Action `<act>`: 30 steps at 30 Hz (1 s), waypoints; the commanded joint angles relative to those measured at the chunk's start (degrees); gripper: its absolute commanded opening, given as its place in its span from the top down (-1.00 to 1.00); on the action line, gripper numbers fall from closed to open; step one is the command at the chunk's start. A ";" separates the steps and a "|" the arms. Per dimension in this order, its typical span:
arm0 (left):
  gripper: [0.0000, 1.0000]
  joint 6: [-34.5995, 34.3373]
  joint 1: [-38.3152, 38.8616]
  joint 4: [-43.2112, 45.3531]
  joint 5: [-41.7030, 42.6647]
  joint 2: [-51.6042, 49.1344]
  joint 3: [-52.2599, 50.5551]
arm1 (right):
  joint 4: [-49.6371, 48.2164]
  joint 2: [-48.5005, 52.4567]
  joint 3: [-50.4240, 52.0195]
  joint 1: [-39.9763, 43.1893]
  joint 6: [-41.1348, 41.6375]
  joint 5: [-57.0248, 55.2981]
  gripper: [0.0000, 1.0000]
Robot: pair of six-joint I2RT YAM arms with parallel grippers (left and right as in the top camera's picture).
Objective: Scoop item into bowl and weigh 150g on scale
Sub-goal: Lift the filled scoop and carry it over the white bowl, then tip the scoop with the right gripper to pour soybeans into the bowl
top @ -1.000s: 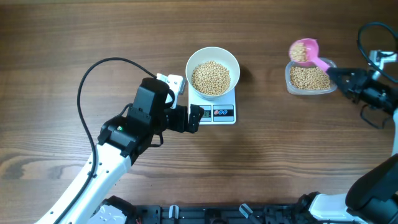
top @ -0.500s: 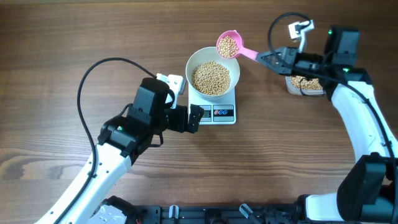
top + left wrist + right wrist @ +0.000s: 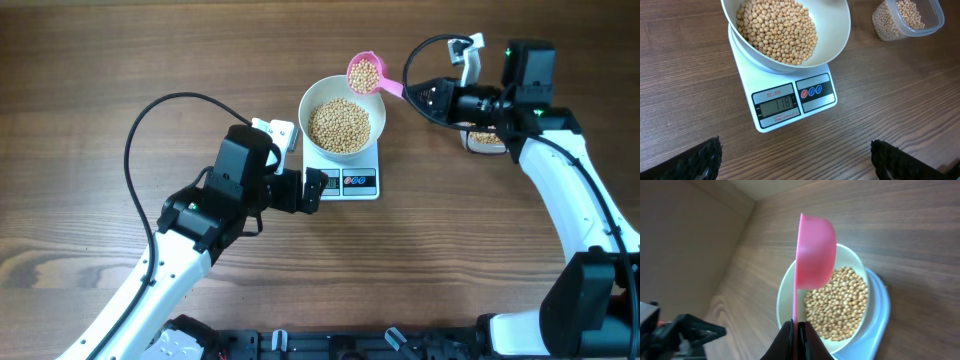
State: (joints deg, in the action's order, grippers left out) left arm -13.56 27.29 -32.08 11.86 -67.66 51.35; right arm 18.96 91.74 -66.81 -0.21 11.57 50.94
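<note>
Materials and finishes
Between the right jaws, a smooth pink plastic scoop [image 3: 812, 255] is showing; ahead, a glossy white bowl [image 3: 785, 297] is gleaming on the matt wood-grain table [image 3: 900, 240].

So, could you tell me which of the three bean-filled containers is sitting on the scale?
The white bowl. It rests on the scale, while the pink scoop is held above its rim and the clear tub sits on the table to the right.

White bowl [image 3: 342, 108] heaped with tan beans [image 3: 338, 125], upright atop the white scale [image 3: 350, 180], display perhaps 118
</note>
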 commanded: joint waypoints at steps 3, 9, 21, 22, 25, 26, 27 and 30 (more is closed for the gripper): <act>-1.00 1.16 0.31 0.15 -0.57 0.48 -0.02 | -0.61 0.68 -0.20 -0.39 -2.62 -3.13 0.91; -1.00 1.16 0.31 0.15 -0.57 0.48 -0.02 | -1.55 0.68 -0.20 -2.86 -2.58 -3.10 0.91; -1.00 1.16 0.31 0.15 -0.57 0.48 -0.02 | -3.21 0.68 -0.20 -4.74 -3.39 -3.10 0.91; -1.00 1.16 0.31 0.15 -0.57 0.48 -0.02 | -2.97 0.68 -0.20 -5.09 -5.33 -3.13 0.91; -1.00 1.16 0.31 0.15 -0.57 0.48 -0.02 | -1.73 0.68 -0.20 -6.78 -10.69 -4.81 0.91; -1.00 1.16 0.31 0.15 -0.57 0.48 -0.02 | -1.75 0.68 -0.20 -7.32 -10.71 -6.14 0.91; -1.00 1.16 0.31 0.15 -0.57 0.48 -0.02 | -1.79 0.68 -0.20 -7.72 -11.54 -6.97 0.91; -1.00 1.16 0.31 0.15 -0.57 0.48 -0.02 | -1.90 0.68 -0.22 -8.70 -14.62 -10.69 0.92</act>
State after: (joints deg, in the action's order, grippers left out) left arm -13.56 27.29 -32.08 11.84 -67.66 51.35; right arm 17.30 91.72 -66.81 -8.05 1.91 44.64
